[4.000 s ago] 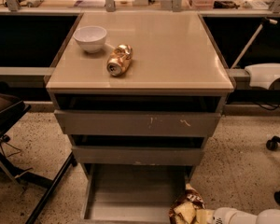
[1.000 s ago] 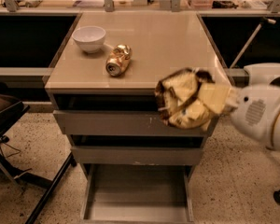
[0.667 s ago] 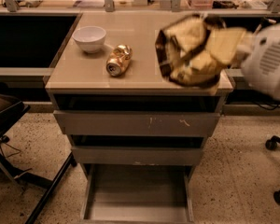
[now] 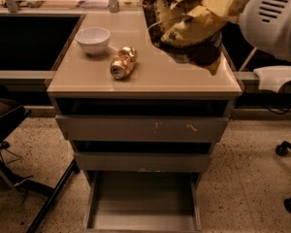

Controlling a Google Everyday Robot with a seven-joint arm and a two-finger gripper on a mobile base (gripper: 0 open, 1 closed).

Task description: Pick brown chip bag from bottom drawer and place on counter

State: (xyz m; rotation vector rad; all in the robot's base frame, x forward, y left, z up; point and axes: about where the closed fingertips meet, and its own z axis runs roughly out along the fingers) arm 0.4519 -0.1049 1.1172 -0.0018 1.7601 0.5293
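Observation:
My gripper (image 4: 214, 0) is at the top right, shut on the brown chip bag (image 4: 184, 30), with my white arm behind it. The crinkly dark-brown and tan bag hangs in the air above the right back part of the counter (image 4: 155, 79), the glossy beige top of the grey cabinet. I cannot tell whether its lower tip touches the counter. The bottom drawer (image 4: 143, 220) is pulled out at the bottom of the view, and the part I see holds nothing.
A white bowl (image 4: 93, 39) and a crushed gold can (image 4: 123, 62) sit on the counter's left half. The two taller drawers (image 4: 143, 128) are slightly open. A dark chair frame (image 4: 9, 125) stands at left, chair castors (image 4: 281, 149) at right, and a cluttered desk behind.
My gripper has lifted the bag from the drawer level up past the cabinet's front and over the counter's right side. The bottom drawer now shows no bag.

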